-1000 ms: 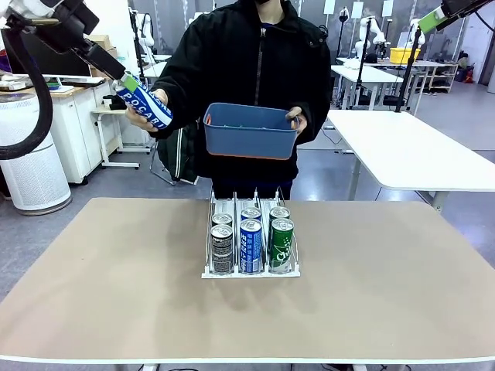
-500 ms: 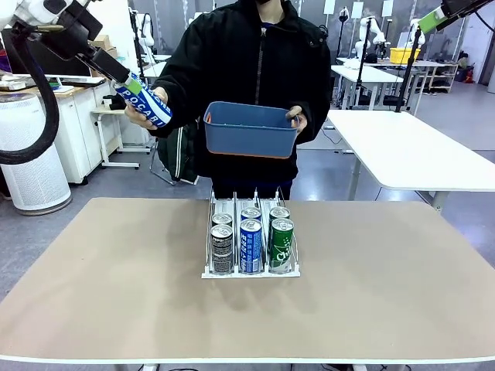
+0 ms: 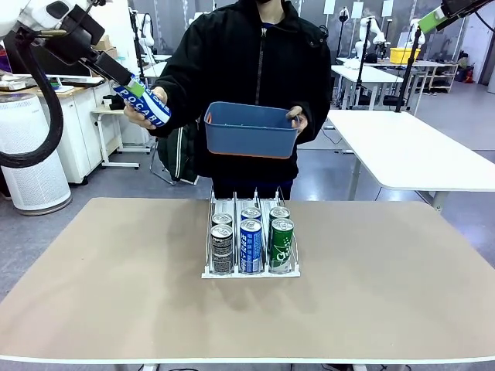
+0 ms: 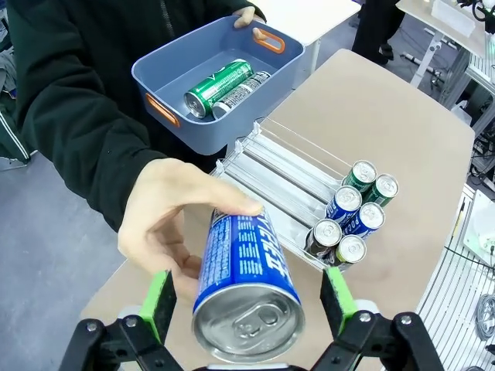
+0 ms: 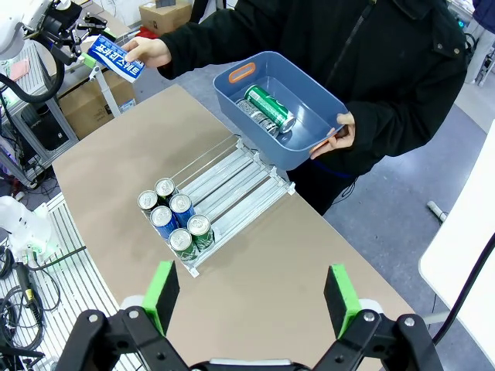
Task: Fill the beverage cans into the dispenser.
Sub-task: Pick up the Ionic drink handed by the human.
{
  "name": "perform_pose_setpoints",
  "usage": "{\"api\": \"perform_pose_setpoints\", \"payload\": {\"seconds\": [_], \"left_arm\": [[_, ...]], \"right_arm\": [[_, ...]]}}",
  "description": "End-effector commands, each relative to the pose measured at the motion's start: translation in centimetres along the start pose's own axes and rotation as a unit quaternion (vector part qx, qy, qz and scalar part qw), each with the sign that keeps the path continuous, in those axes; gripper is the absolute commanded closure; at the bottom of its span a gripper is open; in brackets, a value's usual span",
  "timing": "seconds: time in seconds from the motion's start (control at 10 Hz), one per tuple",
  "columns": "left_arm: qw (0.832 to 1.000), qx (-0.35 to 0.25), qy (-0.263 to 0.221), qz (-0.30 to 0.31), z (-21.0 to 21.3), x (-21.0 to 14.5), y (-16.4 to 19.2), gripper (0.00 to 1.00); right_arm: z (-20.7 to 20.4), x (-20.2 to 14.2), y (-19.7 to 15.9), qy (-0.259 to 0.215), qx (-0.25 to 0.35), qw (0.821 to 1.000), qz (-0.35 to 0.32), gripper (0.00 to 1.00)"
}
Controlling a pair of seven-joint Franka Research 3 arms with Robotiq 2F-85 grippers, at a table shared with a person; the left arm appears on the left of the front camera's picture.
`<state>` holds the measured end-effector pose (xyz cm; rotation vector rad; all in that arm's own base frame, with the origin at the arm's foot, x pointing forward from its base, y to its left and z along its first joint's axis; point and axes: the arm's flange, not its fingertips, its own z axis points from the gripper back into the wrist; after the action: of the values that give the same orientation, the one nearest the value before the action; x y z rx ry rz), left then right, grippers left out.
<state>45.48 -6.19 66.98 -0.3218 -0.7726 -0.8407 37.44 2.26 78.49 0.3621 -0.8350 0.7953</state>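
Straddling a Pocari can (image 4: 246,286) with left tool (image 4: 246,278) apart, past the beige counter (image 3: 116,294)'s far-left corner; holding right tool (image 5: 250,270) spread overhead.

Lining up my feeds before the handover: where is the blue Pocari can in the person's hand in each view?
Front view: Pocari can upper left, tilted in the person's hand.
Left wrist view: Pocari can bottom centre, between the open fingers.
Right wrist view: Pocari can top left.
Shared landmark: the dispenser mid-table.
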Motion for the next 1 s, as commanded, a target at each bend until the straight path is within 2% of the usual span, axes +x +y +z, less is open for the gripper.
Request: {"api": "perform_pose_setpoints", "payload": {"seconds": [0.0, 0.4, 0.7, 0.8, 0.9], "left_arm": [[1.0, -0.004, -0.013, -0.01, -0.53, -0.7, 0.69, 0.0], [1.0, -0.016, -0.002, -0.007, -0.76, -0.79, 0.81, 0.0], [1.0, -0.003, 0.003, 0.004, -0.52, -0.17, 0.22, 0.0], [1.0, -0.003, 0.005, 0.003, -0.6, -0.07, 0.07, 0.13], [1.0, -0.003, 0.01, -0.006, -0.73, -0.11, 0.01, 0.18]], "right_arm": [[-0.13, -0.12, -0.07, -0.002, -0.003, 1.0, -0.002, 0.0], [-0.13, -0.12, -0.07, -0.002, -0.003, 1.0, -0.002, 0.0], [-0.13, -0.12, -0.07, -0.002, -0.003, 1.0, -0.002, 0.0], [-0.13, -0.12, -0.07, -0.002, -0.003, 1.0, -0.002, 0.0], [-0.13, -0.12, -0.07, -0.002, -0.003, 1.0, -0.002, 0.0]]}}
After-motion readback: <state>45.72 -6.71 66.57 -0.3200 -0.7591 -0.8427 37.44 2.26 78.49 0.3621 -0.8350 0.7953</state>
